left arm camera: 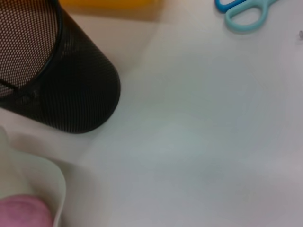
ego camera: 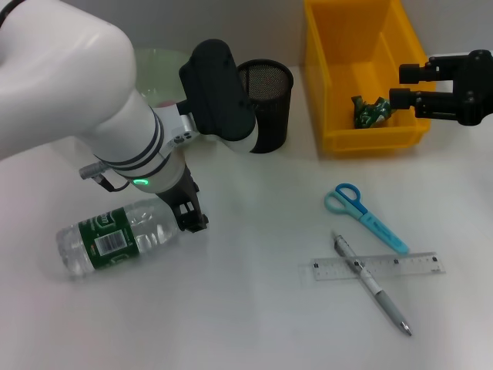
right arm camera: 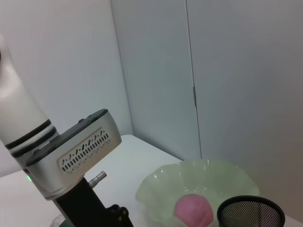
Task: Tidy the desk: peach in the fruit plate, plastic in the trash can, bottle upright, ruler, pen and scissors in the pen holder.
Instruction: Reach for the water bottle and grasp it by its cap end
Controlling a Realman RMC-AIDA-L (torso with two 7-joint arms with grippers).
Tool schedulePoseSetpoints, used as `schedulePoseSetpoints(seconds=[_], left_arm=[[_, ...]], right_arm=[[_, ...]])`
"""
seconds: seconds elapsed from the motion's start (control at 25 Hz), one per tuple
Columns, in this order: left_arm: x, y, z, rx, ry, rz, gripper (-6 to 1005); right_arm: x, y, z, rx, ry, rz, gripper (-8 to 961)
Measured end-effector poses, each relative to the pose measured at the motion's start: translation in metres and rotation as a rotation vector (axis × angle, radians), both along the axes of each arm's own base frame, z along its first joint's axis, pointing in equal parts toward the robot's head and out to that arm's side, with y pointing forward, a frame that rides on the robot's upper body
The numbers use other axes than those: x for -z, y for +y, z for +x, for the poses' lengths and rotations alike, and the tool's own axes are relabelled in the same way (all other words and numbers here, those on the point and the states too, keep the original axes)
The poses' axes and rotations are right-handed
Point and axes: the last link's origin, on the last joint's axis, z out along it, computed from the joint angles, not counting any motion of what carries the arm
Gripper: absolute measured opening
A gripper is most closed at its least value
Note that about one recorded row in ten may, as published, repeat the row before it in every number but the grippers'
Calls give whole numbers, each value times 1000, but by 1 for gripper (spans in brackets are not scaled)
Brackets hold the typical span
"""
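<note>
Now the bottle (ego camera: 115, 237) step — left gripper (ego camera: 192, 216), jaws apart, must clamp its neck; right gripper (ego camera: 407, 85), also parted, hovers over the trash can (ego camera: 339, 139).

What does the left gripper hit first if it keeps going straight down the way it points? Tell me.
Most likely the water bottle, lying on its side: the left gripper points down at its cap end, already at or very near it. Whether they touch, I cannot tell; below is the table.

You see the left gripper (ego camera: 192, 216) at the neck of the lying clear plastic bottle (ego camera: 115, 237); the right gripper (ego camera: 406, 86) hovers open over the yellow bin (ego camera: 339, 116).
</note>
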Motion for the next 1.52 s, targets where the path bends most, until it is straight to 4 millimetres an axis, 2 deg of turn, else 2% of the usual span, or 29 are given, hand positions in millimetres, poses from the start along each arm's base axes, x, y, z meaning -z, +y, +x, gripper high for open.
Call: schedulePoseSetpoints(seconds=[0.4,0.56,0.88,1.52], left_arm=[[1,-2,-1,-1,12,-6,421],[0,-2,-2,-1,15,-4,422],[-17,-6,21,88,26,58,421],[-38,-7,39,171,72,160,420]], right_arm=[[-1,1,1,4,-3,6,516],[-1,1,1,5,-3,6,516],[-1,0,3,9,-5,6,515],[-3,-1,4,11,-8,12,515]])
